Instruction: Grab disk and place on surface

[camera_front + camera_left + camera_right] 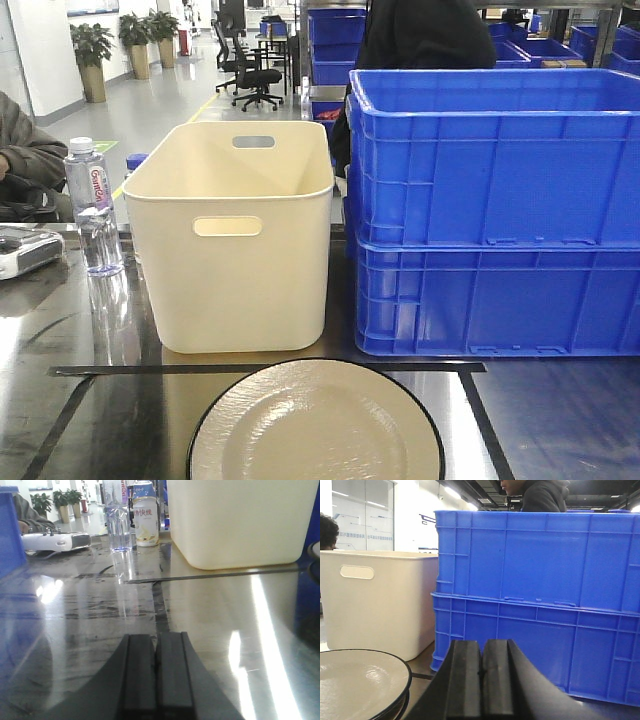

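Disk [315, 425] sits at the near edge of the table [560, 420], not grabbed yet. Both claws, left [157, 667] and right [481, 672], are pressed together, empty. Next, one must open first.

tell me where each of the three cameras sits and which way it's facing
Exterior front-facing: sits above the table's near edge, looking forward over the plate at the cream bin and stacked blue crates; no robot part shows.
Left wrist: low over the glossy tabletop, facing the cream bin and bottles; the left gripper, jaws together, fills the bottom.
Right wrist: low beside the plate, facing the blue crates; the right gripper, jaws together, sits at the bottom.
Shared: all three views show the cream bin.
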Robot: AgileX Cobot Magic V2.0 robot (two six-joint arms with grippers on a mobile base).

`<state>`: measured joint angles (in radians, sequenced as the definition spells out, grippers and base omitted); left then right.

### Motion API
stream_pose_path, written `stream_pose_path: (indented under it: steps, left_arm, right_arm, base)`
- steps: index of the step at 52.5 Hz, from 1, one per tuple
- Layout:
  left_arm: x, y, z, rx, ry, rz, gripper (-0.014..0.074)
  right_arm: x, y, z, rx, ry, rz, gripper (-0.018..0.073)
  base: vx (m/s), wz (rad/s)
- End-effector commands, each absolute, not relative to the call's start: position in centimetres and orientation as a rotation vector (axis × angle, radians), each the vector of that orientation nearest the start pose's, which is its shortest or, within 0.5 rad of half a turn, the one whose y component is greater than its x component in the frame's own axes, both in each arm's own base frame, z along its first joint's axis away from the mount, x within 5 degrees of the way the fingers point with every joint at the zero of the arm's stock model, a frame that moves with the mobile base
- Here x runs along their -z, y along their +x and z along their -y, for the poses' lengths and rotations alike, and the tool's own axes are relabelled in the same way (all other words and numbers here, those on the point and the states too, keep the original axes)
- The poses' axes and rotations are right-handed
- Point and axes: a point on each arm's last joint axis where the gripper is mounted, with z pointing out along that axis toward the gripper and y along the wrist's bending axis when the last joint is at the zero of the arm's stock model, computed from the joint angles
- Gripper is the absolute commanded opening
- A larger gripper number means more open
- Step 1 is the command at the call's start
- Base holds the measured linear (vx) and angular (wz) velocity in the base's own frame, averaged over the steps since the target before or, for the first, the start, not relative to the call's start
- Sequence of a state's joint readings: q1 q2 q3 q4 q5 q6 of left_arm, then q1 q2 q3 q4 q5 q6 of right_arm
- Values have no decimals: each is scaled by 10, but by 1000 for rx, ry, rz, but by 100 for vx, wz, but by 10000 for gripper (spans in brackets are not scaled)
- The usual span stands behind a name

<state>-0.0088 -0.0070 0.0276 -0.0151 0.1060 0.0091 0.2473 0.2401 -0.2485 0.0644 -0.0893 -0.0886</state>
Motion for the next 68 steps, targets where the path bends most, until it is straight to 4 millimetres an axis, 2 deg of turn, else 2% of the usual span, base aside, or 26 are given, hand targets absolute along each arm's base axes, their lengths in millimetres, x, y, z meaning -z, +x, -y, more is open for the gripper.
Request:
stream_pose_path:
  steps: [1, 51, 57, 61, 68]
  left_arm:
    - [-198, 56, 0, -8, 18, -1528, -5]
    - [-198, 56, 0, -9, 19, -1528, -5]
    - [-198, 56, 0, -9, 19, -1528, -5]
    - [-198, 56, 0, -9, 19, -1528, -5]
    - [-198, 56, 0, -9, 19, -1528, -5]
  right_arm:
    - [-306, 68, -16, -169, -173, -1273, -9]
    - [-305, 68, -16, -167, -176, -1282, -9]
    - [-285, 67, -15, -118, -201, -1360, -9]
    - [-255, 63, -9, -53, -156, -1476, -9]
    - [-213, 53, -3, -10, -68, -1534, -9]
  base:
    - [0, 0]
    - [0, 0]
    - [0, 0]
    - [0, 0]
    - [0, 0]
